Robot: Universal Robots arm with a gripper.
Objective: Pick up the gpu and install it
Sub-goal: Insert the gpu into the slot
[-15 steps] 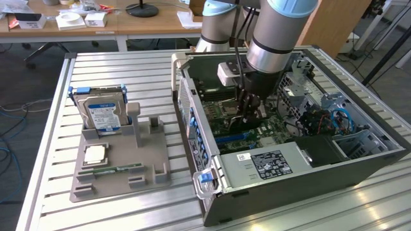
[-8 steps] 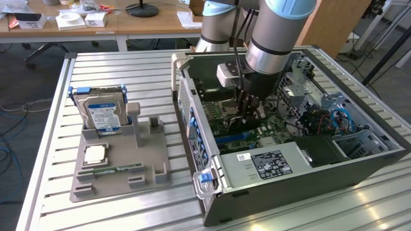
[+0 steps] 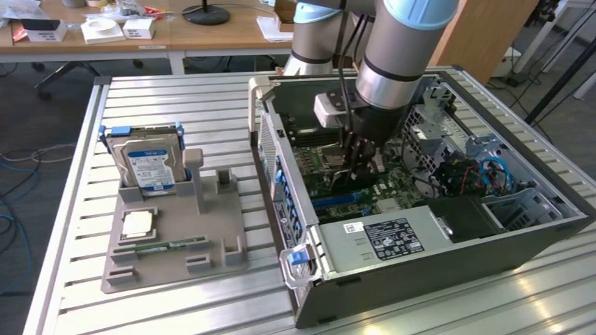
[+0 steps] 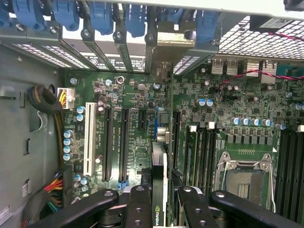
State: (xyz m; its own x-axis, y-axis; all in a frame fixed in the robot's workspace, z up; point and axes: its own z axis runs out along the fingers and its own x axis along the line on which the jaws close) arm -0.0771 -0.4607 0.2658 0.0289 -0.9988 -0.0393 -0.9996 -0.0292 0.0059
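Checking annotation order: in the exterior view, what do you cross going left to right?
hard drive → blue latch on the case corner → hand gripping the gpu over the motherboard → blue cables

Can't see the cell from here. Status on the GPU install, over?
Jaws of the gripper shut on the gpu, inside the computer case. Card edge-on over the motherboard slots; seating unclear. No cable across them.
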